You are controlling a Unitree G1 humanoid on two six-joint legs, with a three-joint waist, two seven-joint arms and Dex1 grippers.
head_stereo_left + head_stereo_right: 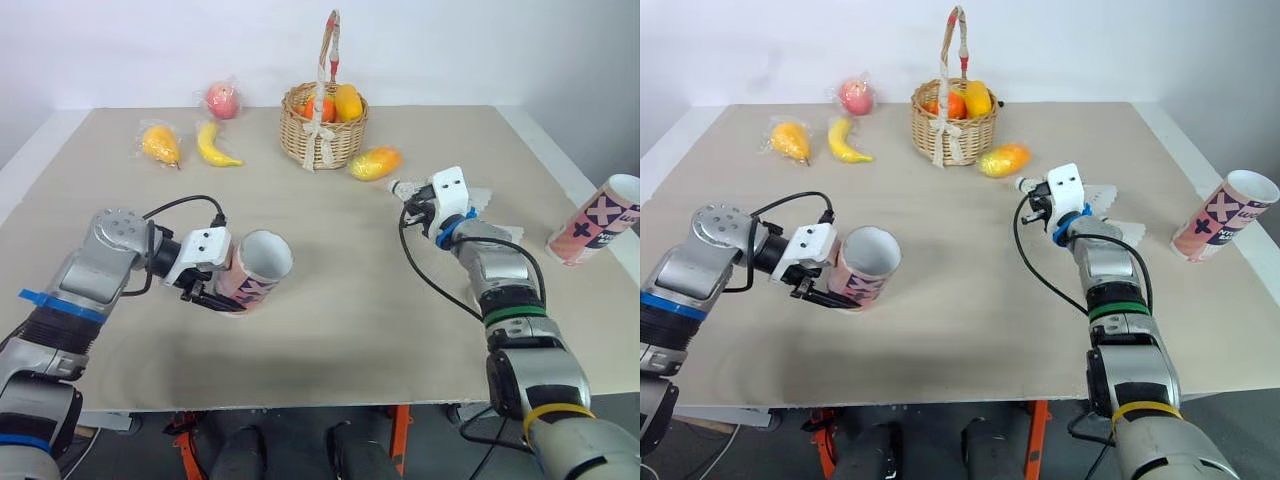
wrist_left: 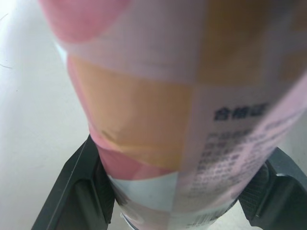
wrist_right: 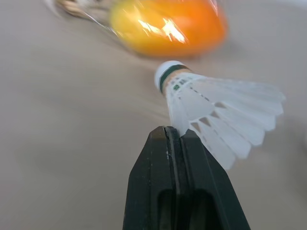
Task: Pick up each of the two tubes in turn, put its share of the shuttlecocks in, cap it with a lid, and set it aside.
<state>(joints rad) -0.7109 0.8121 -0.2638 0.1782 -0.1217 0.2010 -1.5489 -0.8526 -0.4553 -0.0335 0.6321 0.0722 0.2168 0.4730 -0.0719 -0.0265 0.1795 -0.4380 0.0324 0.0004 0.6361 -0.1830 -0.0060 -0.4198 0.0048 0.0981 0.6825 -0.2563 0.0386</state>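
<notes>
My left gripper (image 1: 214, 291) is shut on a pink patterned tube (image 1: 258, 268), held tilted just above the table with its open mouth facing up and right. The left wrist view has the tube (image 2: 182, 96) squeezed between both black fingers (image 2: 76, 191). My right gripper (image 1: 412, 203) is shut on the feather skirt of a white shuttlecock (image 3: 211, 105), its cork tip (image 1: 395, 186) pointing left toward a wrapped mango. More white shuttlecocks (image 1: 1118, 232) lie on the table beside that arm. A second tube (image 1: 595, 222) stands at the table's right edge.
A wicker basket (image 1: 322, 125) of fruit stands at the back centre, with a wrapped mango (image 1: 375, 162) just right of it. At the back left lie a banana (image 1: 213, 146), an orange fruit (image 1: 160, 144) and a pink fruit (image 1: 222, 100).
</notes>
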